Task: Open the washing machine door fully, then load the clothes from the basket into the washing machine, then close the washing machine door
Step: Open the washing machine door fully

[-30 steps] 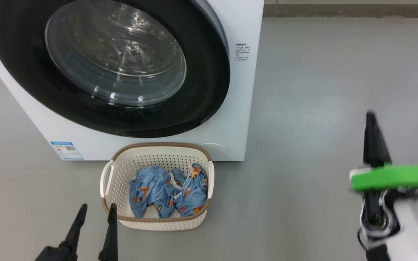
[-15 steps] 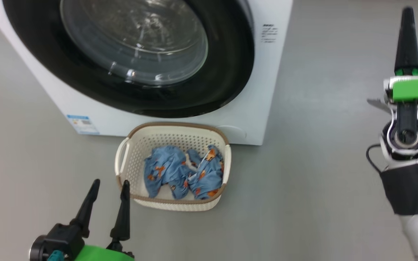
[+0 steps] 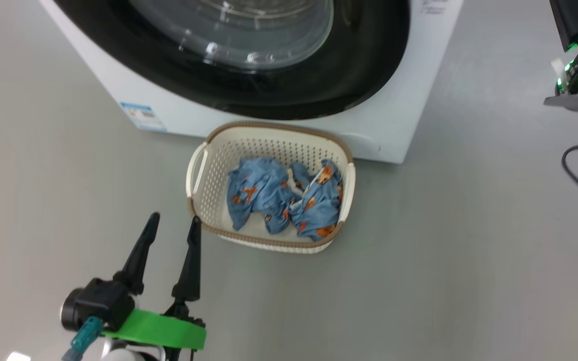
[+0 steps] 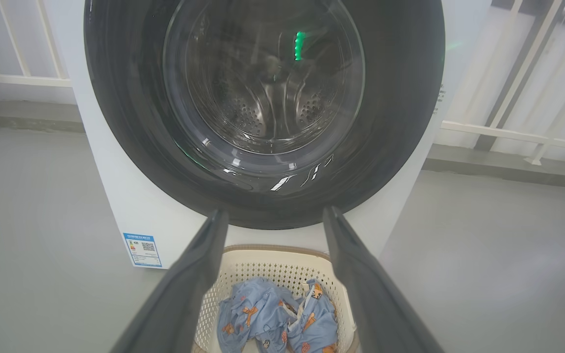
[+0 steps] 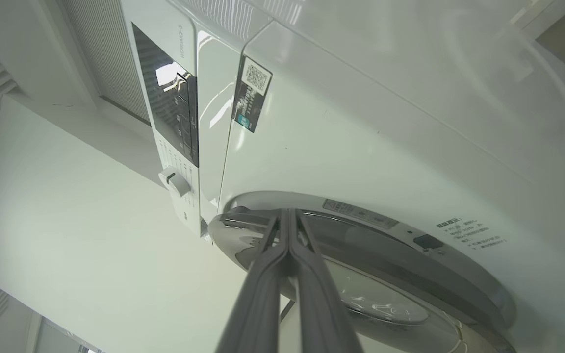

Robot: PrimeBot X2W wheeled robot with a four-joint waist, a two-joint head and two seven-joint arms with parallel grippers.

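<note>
**Desk:** Log check. Left claw?

**Op:** My left claw (image 3: pixel 175 216) is spread wide with nothing between its fingers. It hangs low over the grey floor (image 3: pixel 444 250). The basket (image 3: pixel 269 128) sits just ahead of it and slightly right. In the head view the claw's right fingertip overlaps the basket's near left corner. Whether they touch, I cannot tell.

**Desk:** The load?

**Op:** The clothes (image 3: pixel 284 200) lie crumpled together inside the basket. In the left wrist view they show low between my left claw's (image 4: pixel 275 211) fingers. Straight beyond the fingertips stands the washing machine (image 4: pixel 115 196), with the basket against its foot. The washing machine door (image 4: pixel 400 122) stands slightly ajar, and the steel drum (image 4: pixel 272 113) shows through the glass. The blue label sticker (image 4: pixel 141 247) is ahead and left of the claw, low on the front panel.

**Desk:** Right claw?

**Op:** The right claw (image 5: pixel 287 212) is clenched, fingers pressed together and gripping nothing. Its tips lie at the door's chrome rim. Touching or just short, I cannot tell. The control panel (image 5: pixel 179 122) and a knob (image 5: pixel 174 180) are beyond the tips, to their left in that view.
</note>
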